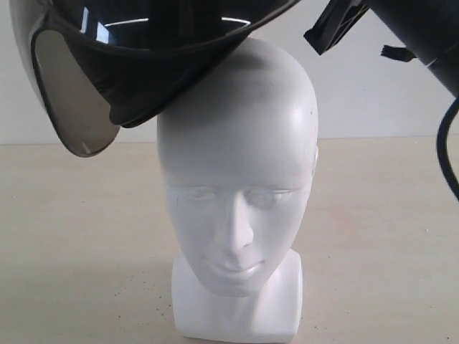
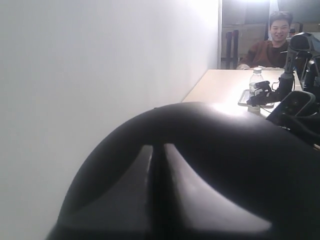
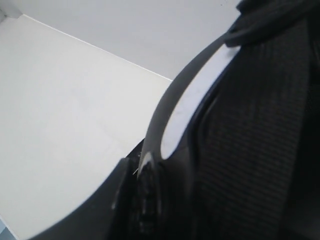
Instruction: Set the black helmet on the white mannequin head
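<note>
The black helmet (image 1: 154, 61) is showing a matte rounded shell, a glossy dark rim catching streaks of light, and one smoky translucent visor (image 1: 72, 100) drooping off its left side in the exterior view. It is hanging tilted above the white mannequin head (image 1: 237, 172), with its lower edge overlapping the crown on the left. Whether the two are touching is not clear, but the helmet is not sitting down over the head.

The head is looking smooth, bald and white, its eyes closed. It is standing upright on its blocky neck base on the pale table (image 1: 79, 236) and facing the exterior camera.

One helmet, one visor and one mannequin head are showing. One dark arm (image 1: 423, 32) is reaching in from the upper right of the exterior view.

In the left wrist view the helmet's dome is filling the lower frame, and the left gripper (image 2: 157, 200) is blurring into it, so I cannot tell how far apart its fingers are standing. In the right wrist view the right gripper (image 3: 142, 200) is lying against the helmet's rim and woven lining, but its opening and grip are likewise not readable.

Behind, one person (image 2: 272, 42) is sitting near one water bottle (image 2: 256, 80)
</note>
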You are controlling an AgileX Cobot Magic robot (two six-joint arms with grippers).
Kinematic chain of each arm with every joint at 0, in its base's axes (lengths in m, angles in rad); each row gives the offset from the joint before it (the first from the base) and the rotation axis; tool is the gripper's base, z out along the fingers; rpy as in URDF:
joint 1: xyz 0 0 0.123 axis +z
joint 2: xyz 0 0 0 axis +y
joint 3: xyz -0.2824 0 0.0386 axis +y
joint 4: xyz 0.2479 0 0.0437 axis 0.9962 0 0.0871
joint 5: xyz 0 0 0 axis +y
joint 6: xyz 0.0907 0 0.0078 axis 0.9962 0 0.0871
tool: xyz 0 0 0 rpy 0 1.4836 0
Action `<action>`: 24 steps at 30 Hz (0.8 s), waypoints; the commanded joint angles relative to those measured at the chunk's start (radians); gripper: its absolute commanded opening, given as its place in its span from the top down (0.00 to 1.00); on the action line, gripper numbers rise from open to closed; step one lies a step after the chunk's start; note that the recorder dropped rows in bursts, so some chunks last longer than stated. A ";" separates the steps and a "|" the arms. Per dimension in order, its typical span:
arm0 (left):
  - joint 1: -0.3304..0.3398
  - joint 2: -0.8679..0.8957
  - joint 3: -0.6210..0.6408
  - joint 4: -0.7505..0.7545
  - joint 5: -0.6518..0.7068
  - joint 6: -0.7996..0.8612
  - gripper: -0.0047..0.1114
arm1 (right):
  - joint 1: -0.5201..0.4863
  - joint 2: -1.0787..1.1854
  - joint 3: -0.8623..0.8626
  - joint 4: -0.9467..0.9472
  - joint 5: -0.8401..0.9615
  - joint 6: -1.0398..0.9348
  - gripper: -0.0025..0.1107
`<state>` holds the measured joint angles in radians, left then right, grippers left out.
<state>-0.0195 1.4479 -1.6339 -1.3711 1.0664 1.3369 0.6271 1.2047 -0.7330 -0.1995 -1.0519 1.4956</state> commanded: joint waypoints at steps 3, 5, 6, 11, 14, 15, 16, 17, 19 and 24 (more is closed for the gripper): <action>-0.001 0.026 0.002 0.018 0.051 0.007 0.92 | -0.019 -0.021 -0.012 0.005 0.011 -0.137 0.98; -0.001 0.035 0.002 0.014 0.057 0.007 0.92 | -0.019 -0.021 -0.012 -0.008 0.014 -0.137 0.98; -0.001 0.039 0.002 0.010 0.062 0.007 0.92 | -0.019 -0.021 -0.012 -0.015 0.016 -0.137 0.98; -0.001 0.059 0.002 -0.043 0.108 0.049 0.92 | -0.019 -0.021 -0.012 -0.030 0.034 -0.139 0.98; -0.001 0.063 0.002 -0.051 0.112 0.051 0.92 | -0.019 -0.033 -0.012 -0.038 0.041 -0.154 0.98; -0.001 0.063 0.002 -0.051 0.112 0.051 0.92 | -0.019 -0.042 -0.012 -0.037 0.053 -0.169 0.98; -0.001 0.063 0.002 -0.051 0.112 0.051 0.92 | -0.019 -0.050 -0.012 -0.037 0.066 -0.180 0.98; -0.001 0.064 0.002 -0.053 0.118 0.064 0.92 | -0.019 -0.066 -0.012 -0.037 0.091 -0.196 0.98; -0.001 0.064 0.002 -0.065 0.139 0.077 0.92 | -0.019 -0.088 -0.012 -0.037 0.136 -0.220 0.98; -0.002 0.078 0.002 -0.088 0.155 0.085 0.92 | -0.019 -0.148 -0.012 -0.021 0.225 -0.278 0.98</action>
<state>-0.0133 1.5069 -1.6360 -1.4892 1.1778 1.4127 0.6271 1.1183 -0.7330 -0.2529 -0.8238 1.3638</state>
